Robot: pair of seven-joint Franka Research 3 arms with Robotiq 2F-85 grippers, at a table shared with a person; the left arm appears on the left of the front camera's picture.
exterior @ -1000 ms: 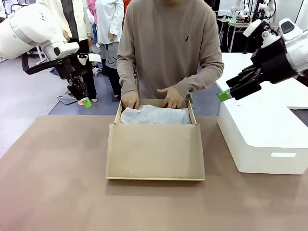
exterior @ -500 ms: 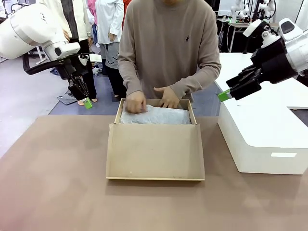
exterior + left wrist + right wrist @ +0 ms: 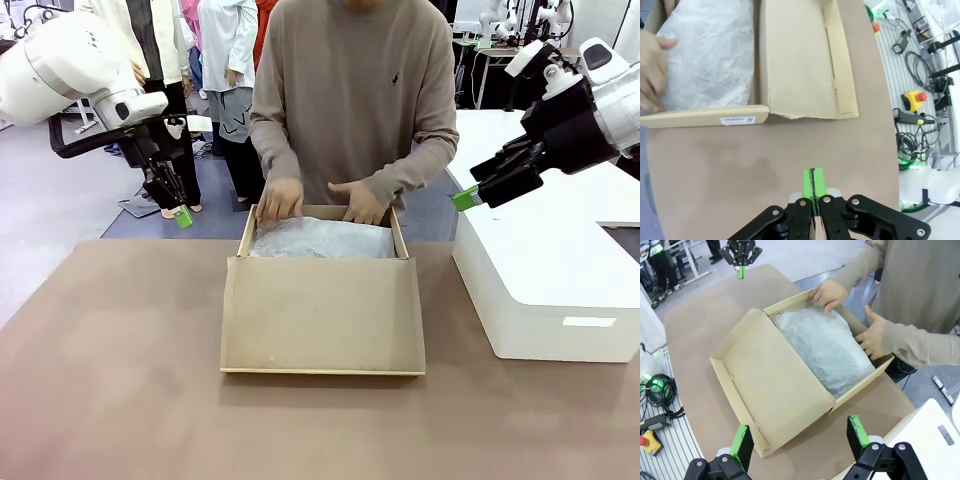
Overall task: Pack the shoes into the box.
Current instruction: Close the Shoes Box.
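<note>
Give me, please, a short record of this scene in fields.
box: open on table, lid flat toward the robot
tissue: covers the box's inside
person: one hand and other hand at the box's far rim
left end effector: shut, empty, raised left of box
right end effector: open, empty, raised right of box

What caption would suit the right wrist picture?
Open right gripper faces the box while a person's hands touch its tissue paper.
</note>
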